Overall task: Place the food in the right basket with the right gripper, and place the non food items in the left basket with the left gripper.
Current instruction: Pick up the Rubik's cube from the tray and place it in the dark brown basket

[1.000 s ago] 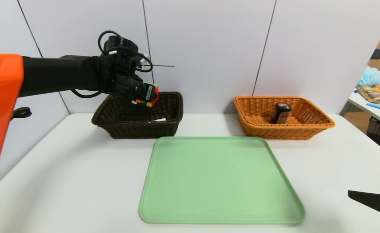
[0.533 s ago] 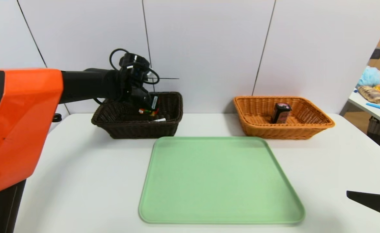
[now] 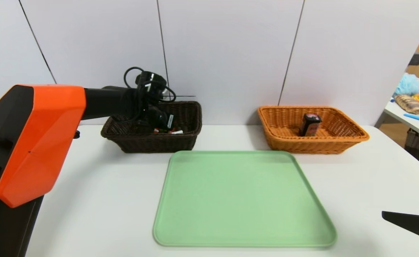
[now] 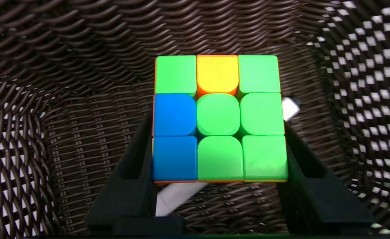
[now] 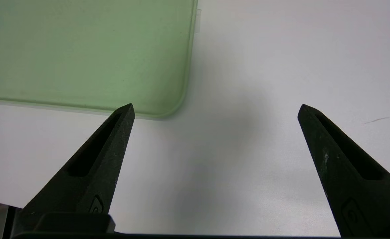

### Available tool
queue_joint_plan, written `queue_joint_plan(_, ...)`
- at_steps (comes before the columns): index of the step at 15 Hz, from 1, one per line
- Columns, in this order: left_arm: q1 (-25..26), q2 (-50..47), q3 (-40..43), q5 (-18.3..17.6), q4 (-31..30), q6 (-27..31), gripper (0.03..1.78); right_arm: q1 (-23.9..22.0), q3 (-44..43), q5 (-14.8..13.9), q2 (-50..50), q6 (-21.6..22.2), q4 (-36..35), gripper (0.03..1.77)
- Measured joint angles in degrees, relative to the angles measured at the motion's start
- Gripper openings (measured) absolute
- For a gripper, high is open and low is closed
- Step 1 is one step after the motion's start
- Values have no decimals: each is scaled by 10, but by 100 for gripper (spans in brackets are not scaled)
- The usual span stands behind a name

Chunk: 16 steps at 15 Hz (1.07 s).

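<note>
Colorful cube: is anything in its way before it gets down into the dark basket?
Nothing visible blocks the cube; the left gripper holds it inside the dark basket. A white item lies beneath, so it might land on that.

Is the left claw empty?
No, the left claw has its jaws against opposite sides of a puzzle cube, inside the dark basket.

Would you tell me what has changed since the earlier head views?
The left gripper, holding the puzzle cube, has moved down into the dark basket. The tray, orange basket and right gripper look unchanged.
</note>
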Motion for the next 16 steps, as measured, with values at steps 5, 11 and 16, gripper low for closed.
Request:
queue_joint_plan(5,0,3,-1,-2,1,0,98,0,0,0,-1,0,0,170)
queue_joint_plan(11,-1,3,-1,-2,-11,-2,98,0,0,-1,-5,0,0,170)
queue_joint_plan(16,-1,0,-1,-2,-13,-2,113,0,0,-1,-7,0,0,170)
